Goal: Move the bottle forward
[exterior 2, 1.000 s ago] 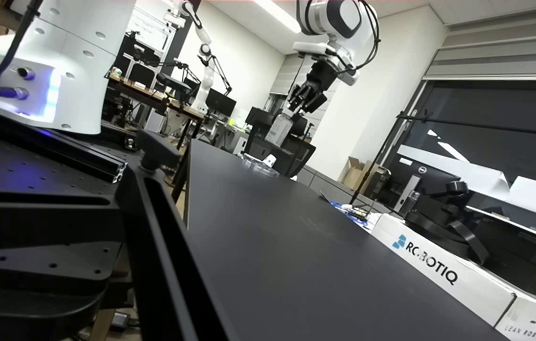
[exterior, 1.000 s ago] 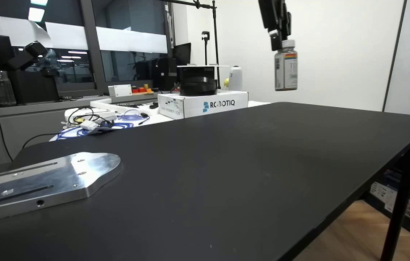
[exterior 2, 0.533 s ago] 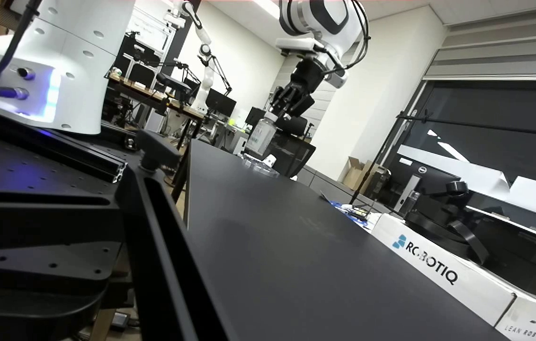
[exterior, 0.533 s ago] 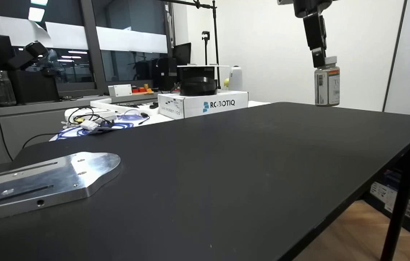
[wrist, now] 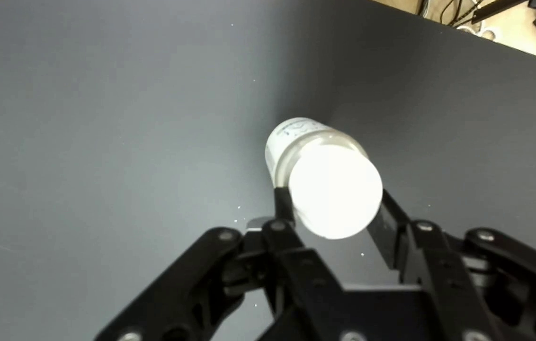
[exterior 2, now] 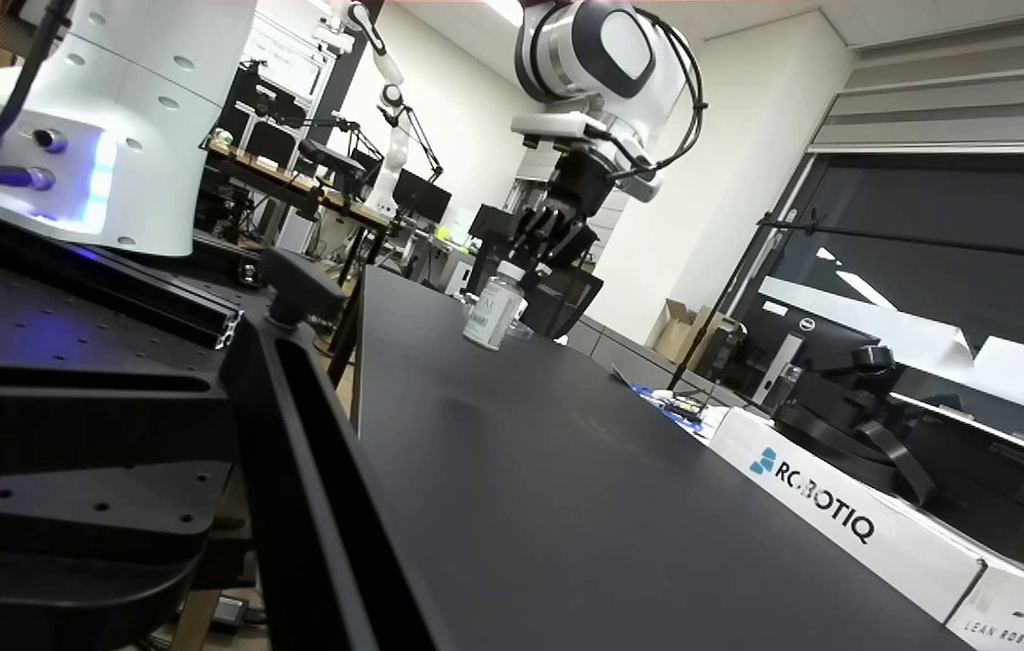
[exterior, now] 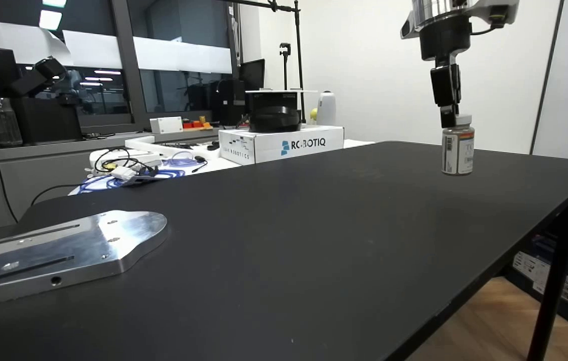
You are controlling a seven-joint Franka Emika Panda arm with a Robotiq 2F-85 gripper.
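A: And down it has been brought! The small white-labelled cylindrical bottle (exterior: 458,150), held up against the plain white wall (exterior: 364,75) a second ago, is now seen low over the broad matte-black table (exterior: 314,240), close to upright.

B: Has it been let go?

A: Not as far as can be seen. In the wrist view it is clamped by the black two-fingered gripper (wrist: 334,206), the round white cap (wrist: 336,192) pinched between the fingertips (wrist: 283,202).

B: And over the last half-second?

A: Mostly descent! The sideways sweep has been nearly spent, and in both exterior views the base of the bottle has been carried nearer the table.

B: Touchdown, then?

A: Not yet. A soft dark shadow (wrist: 325,71) is cast alongside, but the base is still held clear of the table.

B: What is meant for the task by all this?

A: By judgement, the carry has been all but completed and the placing begun. A slow, straight lowering seems to be called for, the grip being loosened only once the base is flat; if released early, the bottle could be tipped.

B: And the polished silver metal plate (exterior: 63,245)?

A: Well apart, on the same table; no hindrance is expected from it.
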